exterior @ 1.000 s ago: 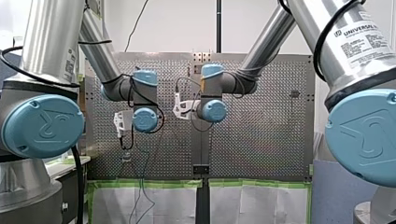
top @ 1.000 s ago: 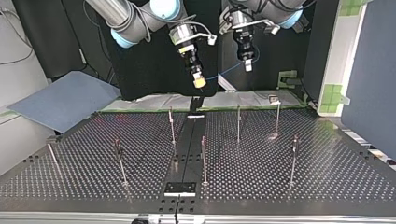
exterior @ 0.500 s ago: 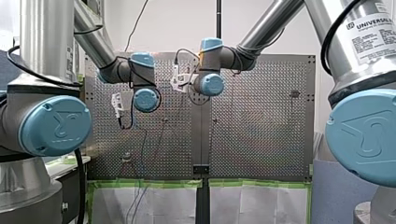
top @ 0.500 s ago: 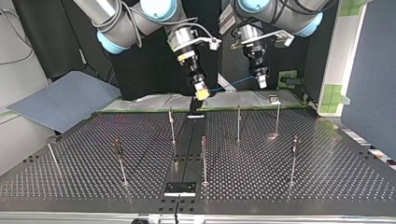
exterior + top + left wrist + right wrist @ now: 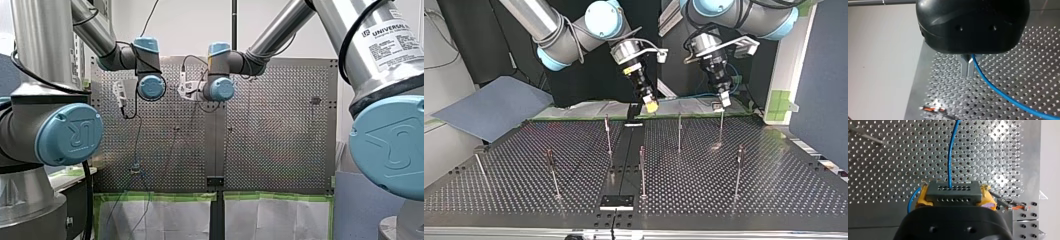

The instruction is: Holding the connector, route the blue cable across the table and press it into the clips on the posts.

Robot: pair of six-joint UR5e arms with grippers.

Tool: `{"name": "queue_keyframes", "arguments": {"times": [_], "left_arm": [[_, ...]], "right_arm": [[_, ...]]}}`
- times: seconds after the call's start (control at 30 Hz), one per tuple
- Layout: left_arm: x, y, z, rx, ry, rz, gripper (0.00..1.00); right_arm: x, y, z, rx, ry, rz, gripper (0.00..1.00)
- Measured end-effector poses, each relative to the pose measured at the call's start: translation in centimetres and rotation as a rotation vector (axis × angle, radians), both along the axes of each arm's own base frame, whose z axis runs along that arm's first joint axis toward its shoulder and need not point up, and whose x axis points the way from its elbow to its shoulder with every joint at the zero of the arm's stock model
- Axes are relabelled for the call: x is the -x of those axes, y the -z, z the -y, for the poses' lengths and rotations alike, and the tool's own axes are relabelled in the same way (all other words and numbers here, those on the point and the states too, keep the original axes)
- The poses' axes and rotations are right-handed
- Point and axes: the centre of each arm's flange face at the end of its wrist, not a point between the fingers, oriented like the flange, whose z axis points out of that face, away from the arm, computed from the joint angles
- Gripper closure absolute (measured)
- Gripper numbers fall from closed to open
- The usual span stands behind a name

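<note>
My right tool [image 5: 954, 195] pinches the connector [image 5: 953, 192]. My left tool [image 5: 967, 73], fingers pressed together, seemingly nips the blue cable [image 5: 1003, 96] above the counter's [image 5: 774, 200] arm-side edge. Loose cable could snag a post [image 5: 721, 127].

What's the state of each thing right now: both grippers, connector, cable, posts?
left gripper: shut on the blue cable.
right gripper: shut on the connector, a yellow pad on each side.
connector: held clear of the table, cable coming out of its face.
blue cable: gripped by both arms, in the air.
posts: upright, none carrying the cable as far as the top view shows.
</note>
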Motion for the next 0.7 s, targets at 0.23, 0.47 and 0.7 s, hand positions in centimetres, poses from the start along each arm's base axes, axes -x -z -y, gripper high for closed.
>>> {"name": "queue_keyframes", "arguments": {"times": [0.23,0.47,0.7], "left_arm": [[0.6,-2.7,-0.8,-0.004,-0.013,0.017,1.0],[1.0,-5.5,-1.7,-0.005,-0.019,0.038,1.0],[-0.7,-6.1,-2.1,-0.009,-0.022,0.028,1.0]], "right_arm": [[-0.8,-2.1,0.3,-0.002,-0.013,0.0,1.0],[-1.6,-4.3,0.8,-0.019,-0.028,0.009,1.0],[-2.4,-6.0,1.5,-0.025,-0.045,0.019,1.0]]}}
